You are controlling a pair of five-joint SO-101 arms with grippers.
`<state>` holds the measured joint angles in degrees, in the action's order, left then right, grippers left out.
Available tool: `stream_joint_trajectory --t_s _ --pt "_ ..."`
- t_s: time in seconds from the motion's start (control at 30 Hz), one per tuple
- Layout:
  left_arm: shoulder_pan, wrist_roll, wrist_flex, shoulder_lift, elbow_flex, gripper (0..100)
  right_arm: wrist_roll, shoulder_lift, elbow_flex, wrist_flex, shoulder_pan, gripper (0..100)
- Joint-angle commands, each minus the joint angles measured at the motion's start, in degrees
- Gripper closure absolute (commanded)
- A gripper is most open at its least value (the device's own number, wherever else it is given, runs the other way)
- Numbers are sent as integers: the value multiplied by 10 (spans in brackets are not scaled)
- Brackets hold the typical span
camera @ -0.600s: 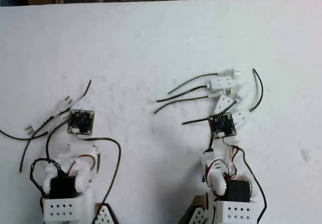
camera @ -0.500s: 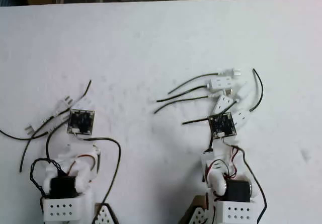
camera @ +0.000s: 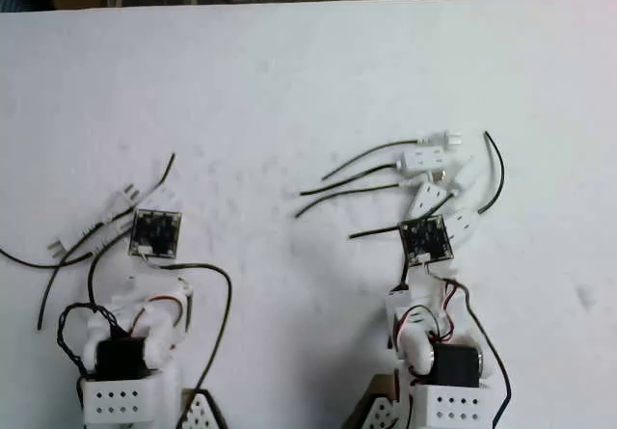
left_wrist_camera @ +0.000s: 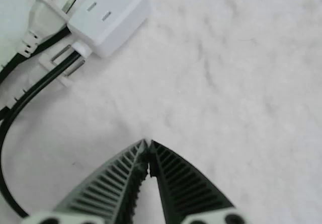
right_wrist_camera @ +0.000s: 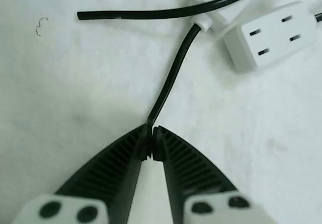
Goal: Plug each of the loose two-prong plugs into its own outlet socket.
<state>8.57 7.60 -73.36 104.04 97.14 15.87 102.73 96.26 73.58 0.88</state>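
Left end effector (left_wrist_camera: 149, 144): jaws together, empty, low over the tabletop (camera: 289, 82), near left. Just past the tips the left socket (left_wrist_camera: 108, 10) lies slots up. Two plugs (left_wrist_camera: 48, 5) lie close beside it, neither in a slot. The arm is probably parked here to begin on this group.

Right end effector (right_wrist_camera: 151, 133): jaws together as well, tips meeting the end of a black cord (right_wrist_camera: 168, 83). Cannot tell whether the cord is nipped or only lying against them. The right socket (right_wrist_camera: 274, 35) is slots up, a little farther out.

The right cluster (camera: 424, 162) fans out beyond that arm with cords crossing, so pulling one piece may drag its neighbours.

Room: bare tabletop between the arms and toward the far edge, which is well off. Likely no plug seated yet.
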Motion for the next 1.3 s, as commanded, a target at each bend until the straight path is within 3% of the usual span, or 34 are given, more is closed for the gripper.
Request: stream_joint_trajectory --t_s 0.0,0.73,0.9,1.07,1.17,1.27 --pt "4 -1 -4 2 -1 975 -2 5 6 -8 0 980" --pt "-4 3 -5 2 -12 973 -2 5 6 -8 0 980" --pt "123 4 4 3 -192 972 -2 5 6 -8 0 980" --pt "313 4 117 3 -404 973 -2 5 6 -8 0 980" --pt "403 -1 164 4 -429 975 -2 5 6 -8 0 980" --pt "444 -1 169 4 -388 973 -2 5 6 -8 0 980"
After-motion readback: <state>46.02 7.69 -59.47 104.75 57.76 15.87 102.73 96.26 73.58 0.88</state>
